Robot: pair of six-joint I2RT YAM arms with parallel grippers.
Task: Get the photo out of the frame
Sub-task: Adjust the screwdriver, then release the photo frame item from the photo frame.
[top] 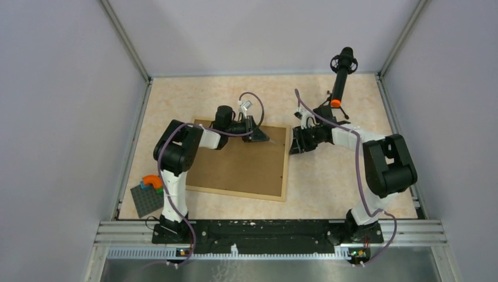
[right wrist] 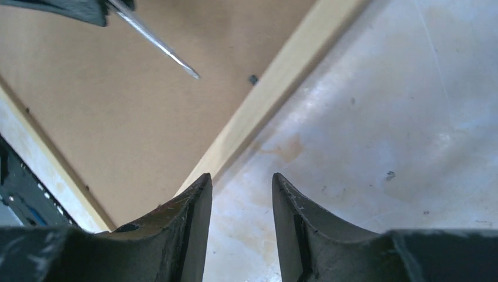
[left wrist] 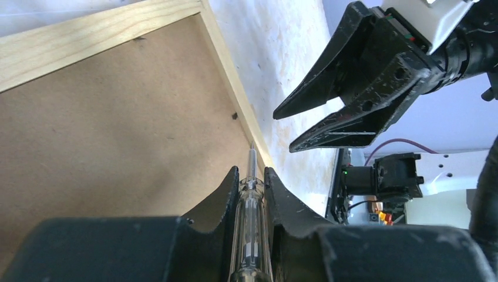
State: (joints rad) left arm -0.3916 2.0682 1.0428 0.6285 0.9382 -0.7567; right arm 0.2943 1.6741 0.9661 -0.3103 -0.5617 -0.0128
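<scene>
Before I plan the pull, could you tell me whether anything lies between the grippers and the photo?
Yes: the frame lies face down, so its brown backing board hides the photo. The screwdriver in the left gripper has its tip near a small dark tab at the board's edge.

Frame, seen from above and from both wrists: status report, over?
Left gripper shut on screwdriver, tip near frame rail. Right gripper open, empty, beside frame. Backing board in place, photo unseen. Small tab near tip.
</scene>
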